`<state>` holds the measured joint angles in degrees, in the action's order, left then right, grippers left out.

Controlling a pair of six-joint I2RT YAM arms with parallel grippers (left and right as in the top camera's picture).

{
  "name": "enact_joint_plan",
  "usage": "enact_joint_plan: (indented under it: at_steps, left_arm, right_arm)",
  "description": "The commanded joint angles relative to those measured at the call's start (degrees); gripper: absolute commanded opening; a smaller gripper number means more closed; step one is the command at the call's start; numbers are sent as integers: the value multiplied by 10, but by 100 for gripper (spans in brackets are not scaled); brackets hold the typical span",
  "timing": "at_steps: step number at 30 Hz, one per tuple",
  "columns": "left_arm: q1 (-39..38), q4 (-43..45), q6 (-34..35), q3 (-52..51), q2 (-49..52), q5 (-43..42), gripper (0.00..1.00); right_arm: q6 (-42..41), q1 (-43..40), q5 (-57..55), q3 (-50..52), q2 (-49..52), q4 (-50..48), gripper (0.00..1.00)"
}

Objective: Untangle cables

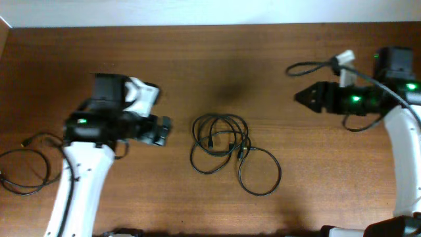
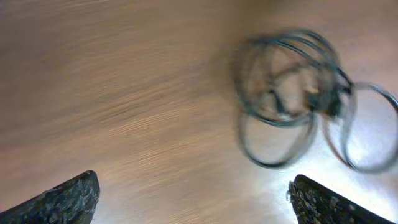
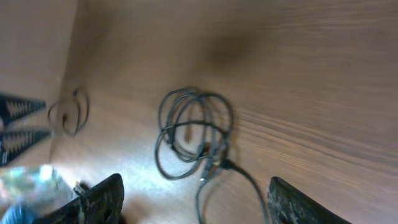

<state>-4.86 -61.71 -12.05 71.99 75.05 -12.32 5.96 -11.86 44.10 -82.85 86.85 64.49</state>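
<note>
Item one, left gripper: fingers spread wide in its own wrist view, nothing between them, hanging above bare wood just to the left of the tangle. Item two, right gripper: likewise parted and empty in its wrist view, held well off to the right of the tangle and farther back on the table. Item three, between the two arms at table centre, the cable bundle: several thin black cords in overlapping loops, crossing at a dense knot near the middle with small plug ends caught in it, and one larger loop trailing toward the front right; neither gripper touches it. Item four, at the left edge, well apart from the bundle, a loose cord: a single open coil lying partly under the left arm, by appearance already free of the rest. Assessment: at most one cord is separated; the central knot is whole, so the main work of grasping and drawing the loops apart is not yet done.
</note>
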Motion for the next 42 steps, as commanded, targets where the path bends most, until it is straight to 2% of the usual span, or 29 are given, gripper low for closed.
enact_joint_plan:
  at_steps: [1,4,6,11,17,19,21,24,29,31,33,37,41,42]
  left_arm:
    - [-76,5,-17,2,38,-4,99]
    - [-130,33,-7,2,96,-3,99]
    - [-146,60,46,2,131,17,99]
    - [-152,115,161,2,218,47,99]
    - [-152,178,204,2,309,77,99]
    - [-152,189,204,2,328,77,88]
    - [-152,188,206,1,344,77,85]
    - [-152,197,228,1,357,77,66]
    - [-152,205,228,0,359,76,63]
    - [-152,206,232,-4,360,76,45]
    - [-152,205,232,-7,365,76,34]
    - [-152,203,232,-7,381,67,22]
    - [-153,203,232,-7,385,46,22]
    - [-153,202,232,-7,385,46,16]
  right_arm:
    - [-8,-45,-46,-7,1,12,73]
    - [32,-70,-73,-7,1,29,73]
    - [46,-73,-88,-7,1,32,73]
    - [52,-73,-118,-7,1,38,73]
    - [59,-73,-118,-7,1,43,73]
    - [59,-73,-118,-7,1,43,73]
    - [59,-73,-118,-7,1,43,73]
    - [59,-73,-118,-7,1,45,73]
    - [59,-73,-118,-7,1,45,73]
    - [61,-73,-118,-7,1,46,73]
    - [61,-73,-118,-7,1,47,73]
    - [63,-73,-119,-7,1,47,73]
    - [63,-73,-118,-7,1,48,73]
    - [63,-73,-118,-7,1,48,73]
